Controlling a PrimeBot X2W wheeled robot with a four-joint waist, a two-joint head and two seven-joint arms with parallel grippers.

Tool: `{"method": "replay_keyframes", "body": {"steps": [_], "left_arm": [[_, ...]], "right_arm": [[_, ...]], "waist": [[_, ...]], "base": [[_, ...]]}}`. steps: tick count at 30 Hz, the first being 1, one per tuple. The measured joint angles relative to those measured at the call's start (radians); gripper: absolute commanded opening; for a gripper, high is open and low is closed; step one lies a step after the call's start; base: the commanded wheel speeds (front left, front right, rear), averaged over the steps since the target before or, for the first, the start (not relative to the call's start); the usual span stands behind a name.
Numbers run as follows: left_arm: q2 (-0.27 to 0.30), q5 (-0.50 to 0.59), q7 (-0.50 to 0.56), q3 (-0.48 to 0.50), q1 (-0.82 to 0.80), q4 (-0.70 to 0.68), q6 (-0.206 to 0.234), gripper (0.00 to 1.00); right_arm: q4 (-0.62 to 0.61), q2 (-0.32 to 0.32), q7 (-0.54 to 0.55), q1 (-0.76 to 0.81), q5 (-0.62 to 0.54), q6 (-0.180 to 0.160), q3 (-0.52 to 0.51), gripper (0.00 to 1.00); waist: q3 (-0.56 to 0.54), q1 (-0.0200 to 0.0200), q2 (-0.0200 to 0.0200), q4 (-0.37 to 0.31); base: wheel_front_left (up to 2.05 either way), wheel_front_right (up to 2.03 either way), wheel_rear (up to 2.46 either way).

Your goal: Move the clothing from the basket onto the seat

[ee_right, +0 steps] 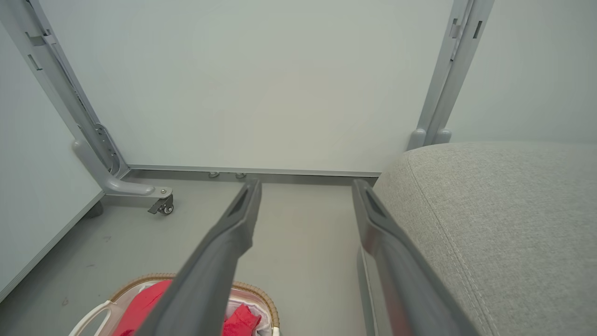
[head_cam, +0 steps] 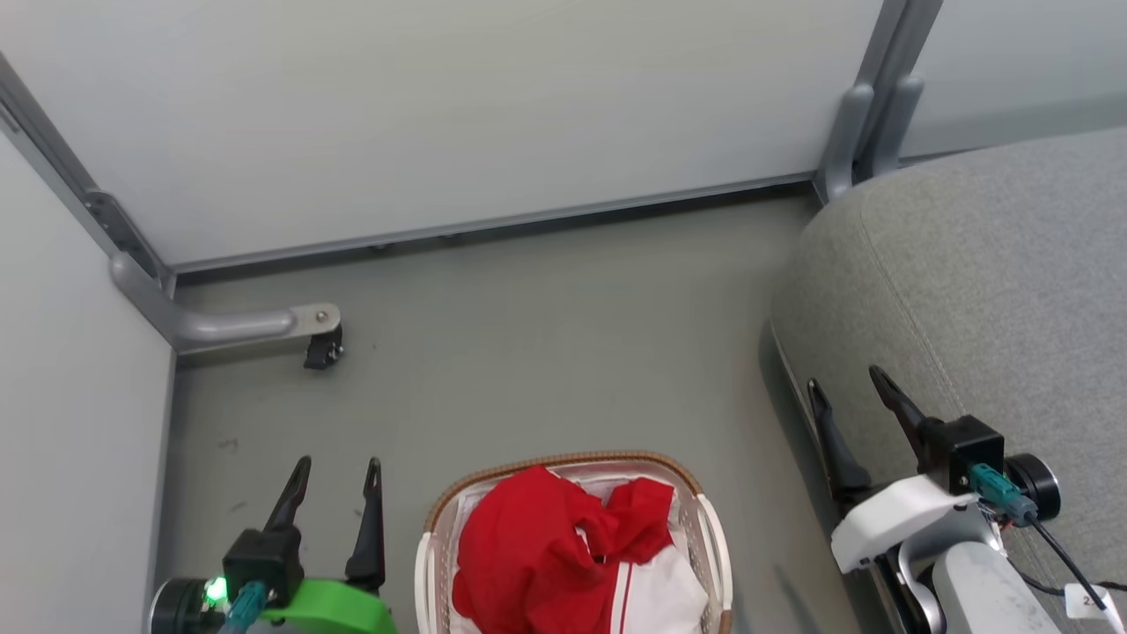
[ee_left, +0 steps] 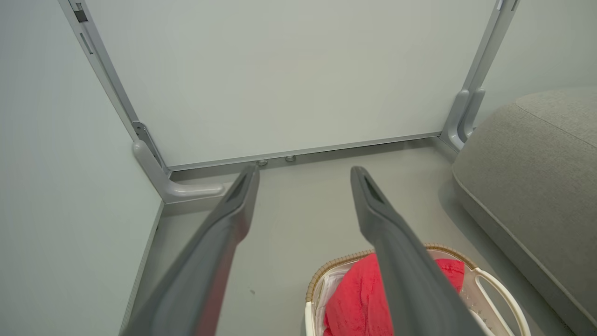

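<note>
Where: soft red fabric clothing (head_cam: 537,546) with white panels, heaped in the oval white plastic basket with a brown woven rim (head_cam: 563,460), on the grey floor (head_cam: 528,335) between the arms; large grey upholstered seat (head_cam: 986,291) to the right.
Pincers: left gripper (head_cam: 339,471) spread wide and empty, just left of the basket; right gripper (head_cam: 845,380) spread and empty too, at the seat's front edge.
Risk, partial grab: probably only a top fold lifted from a shallow pinch on a tangled heap, with trailing pieces liable to drop on the floor short of the seat.
Risk, wrong layer: plain white liner sheet (head_cam: 607,477) possibly pinched along with the red, from closing too deep.
Risk, basket drag: light basket liable to tip or slide, with fabric snagged on the rim.
Risk, scrape: right fingers close to the seat edge; careless swing likely to rub it.
Look: bright red, crumpled, mounded above the rim, white band at the heap's lower right; limp, likely to sag once lifted.
</note>
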Motion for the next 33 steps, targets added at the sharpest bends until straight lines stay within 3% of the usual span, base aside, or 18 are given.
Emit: {"method": "replay_keyframes", "body": {"steps": [13,22,33], "left_arm": [[0.0,-0.041,-0.002,-0.179,-0.204,0.123,-0.005,1.0],[0.031,-0.079,-0.001,-0.36,-0.305,0.228,-0.005,1.0],[0.067,-0.103,-0.002,-0.509,-0.396,0.405,-0.006,1.0]], "right_arm": [[-0.046,0.01,0.0,-0.114,0.001,0.0,0.049,1.0],[-0.064,0.017,0.0,-0.157,0.001,0.0,0.061,1.0],[-0.085,0.023,0.0,-0.2,-0.001,0.0,0.076,1.0]], "waist": [[0.186,0.0,0.0,-0.061],[0.317,0.0,0.0,-0.116],[0.455,0.0001,0.0,-0.159]], "base": [[0.0,0.0,0.0],[0.0,0.0,0.0],[0.0,0.0,0.0]]}}
